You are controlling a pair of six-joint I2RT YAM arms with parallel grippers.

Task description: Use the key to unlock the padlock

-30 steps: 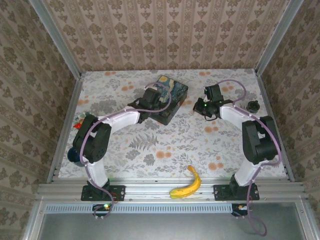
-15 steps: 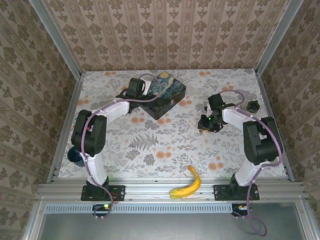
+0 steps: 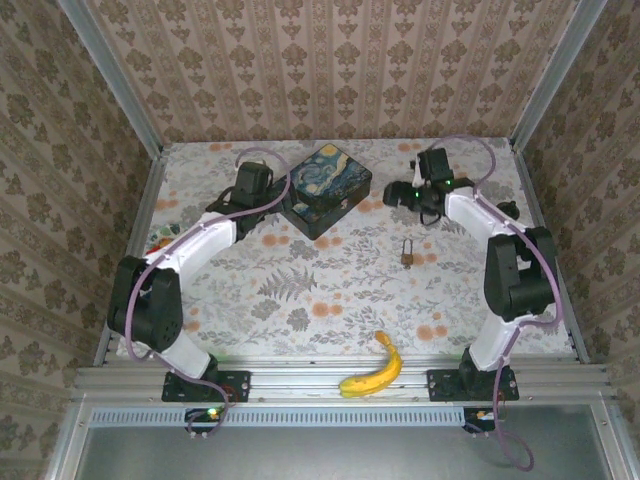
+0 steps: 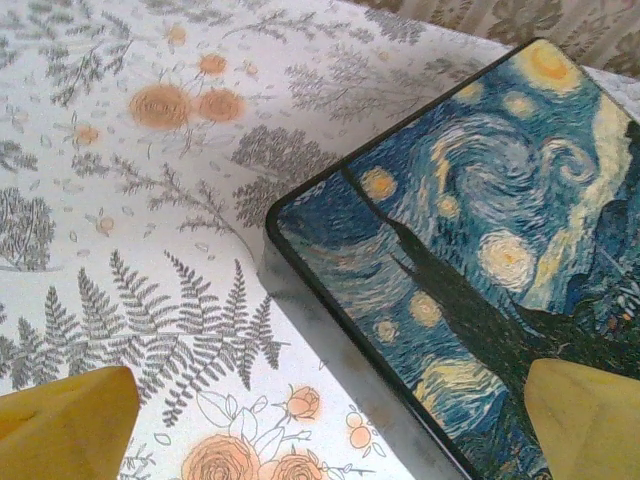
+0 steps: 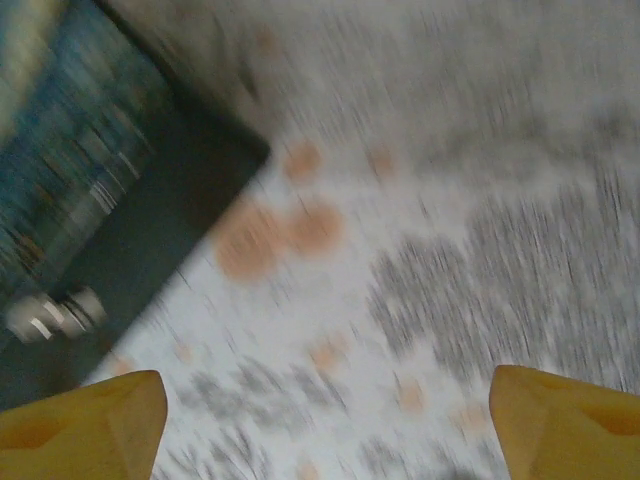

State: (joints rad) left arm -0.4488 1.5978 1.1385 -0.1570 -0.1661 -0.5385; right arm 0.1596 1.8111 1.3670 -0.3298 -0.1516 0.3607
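The small brass padlock [image 3: 407, 254] lies alone on the flowered table [image 3: 300, 290], right of centre, with its thin shackle pointing away from me. At this size I cannot make out the key. My right gripper [image 3: 394, 197] hovers beyond the padlock, aimed left toward the starry-night tin [image 3: 325, 190]. In the blurred right wrist view its yellow fingertips [image 5: 90, 420] stand far apart over bare cloth, so the right gripper [image 5: 325, 425] is open and empty. My left gripper [image 3: 279, 199] is at the tin's left edge. In the left wrist view the left gripper [image 4: 330, 430] is wide open, straddling the corner of the tin [image 4: 480, 230].
A banana [image 3: 373, 371] lies at the near edge between the arm bases. A small black knob [image 3: 509, 209] sits by the right wall, behind my right arm. A red scrap [image 3: 156, 245] lies by the left wall. Papered walls enclose three sides.
Both grippers opened. The right one dipped to the table, left the padlock there and swung back toward the far side. The left arm drew leftward off the tin.
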